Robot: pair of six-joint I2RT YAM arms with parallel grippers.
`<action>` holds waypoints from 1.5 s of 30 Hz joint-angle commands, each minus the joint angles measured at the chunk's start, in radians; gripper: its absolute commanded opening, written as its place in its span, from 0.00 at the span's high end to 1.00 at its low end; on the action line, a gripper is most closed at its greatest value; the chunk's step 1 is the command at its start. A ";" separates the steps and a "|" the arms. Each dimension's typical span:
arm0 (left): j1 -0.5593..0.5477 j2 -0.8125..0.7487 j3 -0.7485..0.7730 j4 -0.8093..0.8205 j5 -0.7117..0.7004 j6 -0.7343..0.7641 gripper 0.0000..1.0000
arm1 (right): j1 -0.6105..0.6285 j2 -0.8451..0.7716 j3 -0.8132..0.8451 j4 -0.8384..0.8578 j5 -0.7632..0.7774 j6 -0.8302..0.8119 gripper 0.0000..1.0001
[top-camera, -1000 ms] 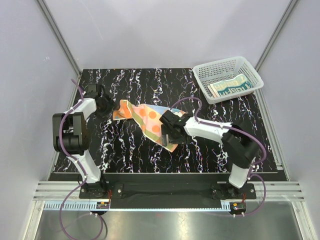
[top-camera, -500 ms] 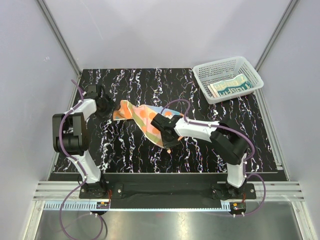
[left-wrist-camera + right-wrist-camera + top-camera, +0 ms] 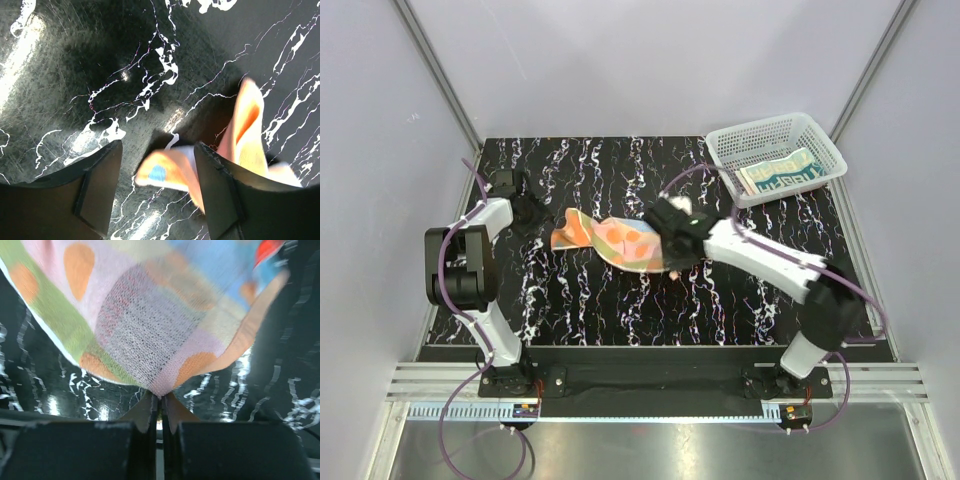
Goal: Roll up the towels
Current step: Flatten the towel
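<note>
Orange, with green, blue and pink patches and fat orange dots, the patterned towel stretches across the middle of the black, white-veined desk in a long, sagging strip from left to right. The right pincer has its fingers pressed together on the towel's right-hand edge (the wrist view shows a fold of the knitted cloth nipped right at the fingertips, the rest spreading up and away above the desk), so that end is lifted. The left pincer stands at the towel's left end with its fingers spread. In its wrist view a corner of the orange cloth, bearing a small blue patch, lies between the two dark fingers. The corner is close against the finger on the picture's right and apart from the other, and I cannot tell whether it touches. The cream towel with teal lettering lies flat inside the white mesh basket at the far right corner of the desk, well apart from both pincers.
</note>
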 commanded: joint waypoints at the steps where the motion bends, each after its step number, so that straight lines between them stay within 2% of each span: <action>1: 0.007 -0.052 -0.012 0.013 -0.020 0.006 0.36 | -0.059 -0.182 0.020 -0.117 0.090 -0.015 1.00; 4: 0.007 -0.076 -0.071 0.051 0.019 -0.005 0.30 | -0.099 -0.228 -0.007 -0.114 0.068 -0.017 1.00; 6: 0.007 -0.104 -0.128 0.132 0.064 -0.011 0.26 | -0.106 -0.228 -0.014 -0.113 0.064 -0.020 1.00; 11: 0.007 -0.172 -0.289 0.241 0.154 -0.052 0.21 | -0.115 -0.214 -0.014 -0.087 0.047 -0.020 1.00; 14: 0.007 -0.173 -0.321 0.278 0.253 -0.088 0.19 | -0.118 -0.210 -0.006 -0.078 0.036 -0.028 1.00; 18: -0.017 -0.175 -0.282 0.249 0.316 -0.138 0.18 | -0.119 -0.208 -0.023 -0.059 0.024 -0.031 1.00; 23: -0.070 -0.149 -0.188 0.156 0.305 -0.157 0.16 | -0.121 -0.221 -0.058 -0.036 0.010 -0.029 1.00; 30: -0.155 -0.032 -0.136 0.169 0.308 -0.191 0.16 | -0.129 -0.231 -0.087 -0.022 0.005 -0.031 1.00; 33: -0.182 0.021 -0.096 0.166 0.299 -0.195 0.24 | -0.139 -0.244 -0.099 -0.019 0.004 -0.035 1.00; 34: -0.186 0.035 -0.087 0.169 0.303 -0.197 0.31 | -0.145 -0.250 -0.102 -0.018 0.001 -0.035 1.00; 35: -0.195 0.048 -0.069 0.174 0.306 -0.197 0.53 | -0.150 -0.251 -0.107 -0.019 -0.001 -0.038 1.00; 36: -0.198 0.064 -0.062 0.175 0.308 -0.198 0.71 | -0.155 -0.256 -0.109 -0.021 -0.001 -0.043 1.00; 38: -0.202 0.068 -0.050 0.182 0.311 -0.197 1.00 | -0.173 -0.268 -0.115 -0.021 -0.001 -0.051 1.00; 41: -0.194 0.023 -0.055 0.147 0.249 -0.155 1.00 | -0.211 -0.286 -0.113 -0.042 0.007 -0.069 1.00; 45: -0.151 -0.162 -0.129 0.061 0.092 -0.076 1.00 | -0.289 -0.346 -0.136 -0.074 0.025 -0.077 1.00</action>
